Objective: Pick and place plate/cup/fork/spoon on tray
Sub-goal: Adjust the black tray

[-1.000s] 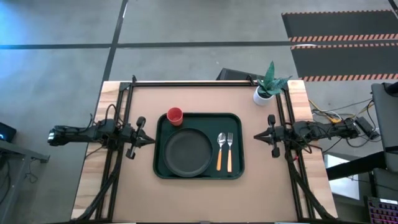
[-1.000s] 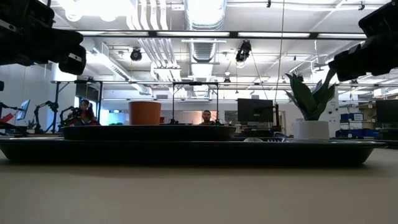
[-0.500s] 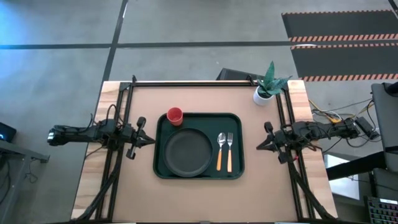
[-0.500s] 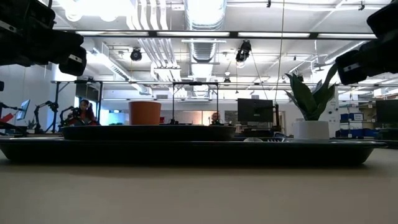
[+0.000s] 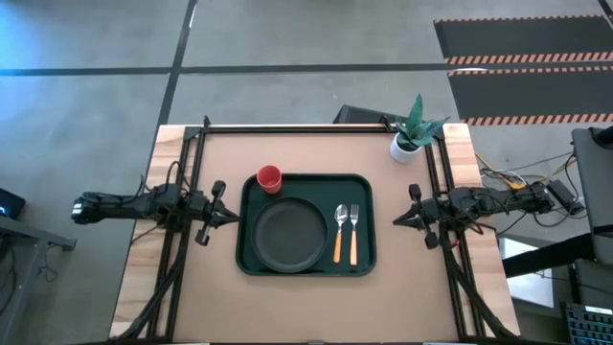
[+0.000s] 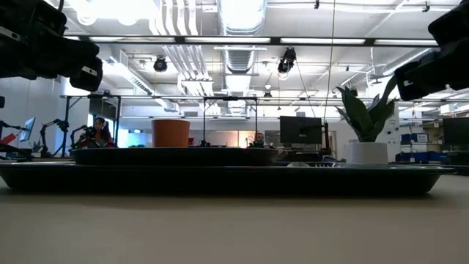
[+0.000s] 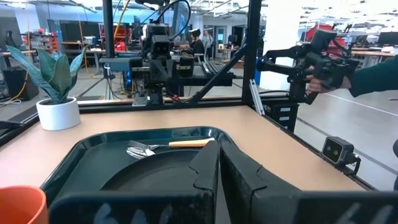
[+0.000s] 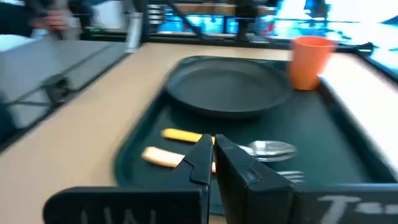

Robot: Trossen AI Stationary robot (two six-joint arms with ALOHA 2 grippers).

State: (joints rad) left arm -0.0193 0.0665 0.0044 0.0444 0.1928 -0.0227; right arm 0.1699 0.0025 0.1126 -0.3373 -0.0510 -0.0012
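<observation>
Green tray [image 5: 359, 261] sits mid-table with everything the task names already on it: the plate [image 5: 289, 234] fills its left-centre, the red cup [image 5: 270, 178] stands in the far left corner just beyond the plate's rim, and the spoon [image 5: 339, 231] and fork [image 5: 352, 233] lie side by side in the right part, close together, the spoon nearer the plate. Both utensils run their long axes front to back across the table, metal ends toward the far edge and orange handles toward the near edge, so they lie crosswise to either arm's reach. From the left gripper [image 5: 230, 217], just off the tray's left rim, the plate and cup are the close things; from the right gripper [image 5: 398, 221], a little off the right rim, the fork is nearest, then the spoon. Each gripper has its fingers pressed together with nothing between them and touches nothing, as both wrist views show: the left fingers [image 7: 205, 171] point over the plate toward the cutlery, the right fingers [image 8: 200, 158] over the handles toward the plate and cup. Judged from this layout the placing looks finished, and no further pick seems called for; a potted plant [image 5: 412, 133] stands off the tray at the far right
</observation>
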